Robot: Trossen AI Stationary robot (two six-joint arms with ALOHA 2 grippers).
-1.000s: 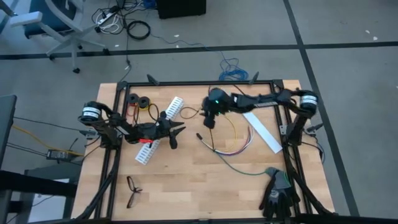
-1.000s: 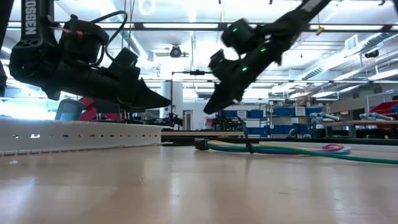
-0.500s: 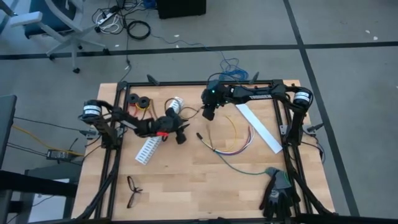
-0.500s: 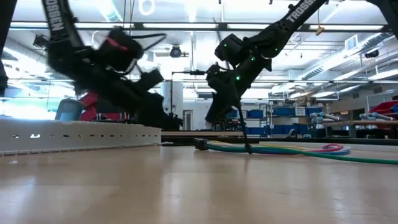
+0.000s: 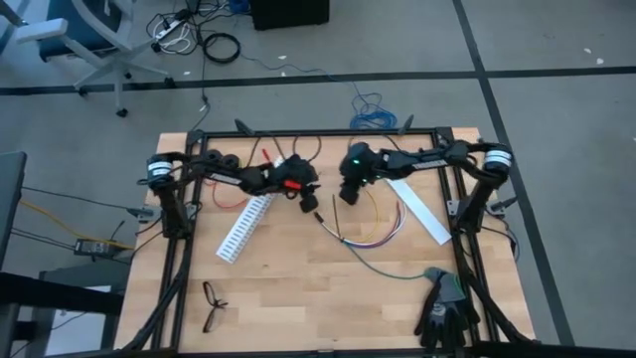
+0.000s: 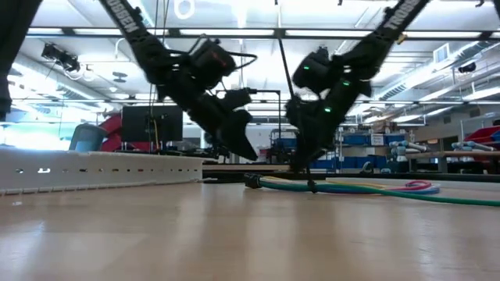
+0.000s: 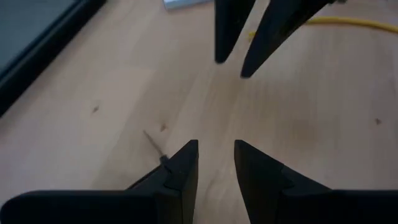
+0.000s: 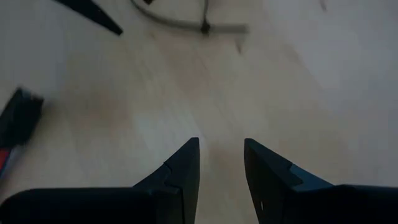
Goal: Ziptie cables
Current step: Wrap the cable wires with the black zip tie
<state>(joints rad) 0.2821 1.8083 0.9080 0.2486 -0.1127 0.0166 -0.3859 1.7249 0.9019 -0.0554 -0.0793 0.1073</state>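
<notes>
Both pincers now meet near the upper middle of the high view: the left pincer (image 5: 310, 202) has swung in from over the white slotted strip (image 5: 245, 226), and the right pincer (image 5: 347, 194) has dropped lower and a little to the right. Each shows a narrow empty gap between its fingers, pinching nothing. The cables (image 5: 383, 227) lie on the bench (image 5: 298, 288) just right of centre, untouched just now, though bundling has begun; a dark ziptie can be made out around them. "TROSSEN" lettering shows on the arms in the low view.
</notes>
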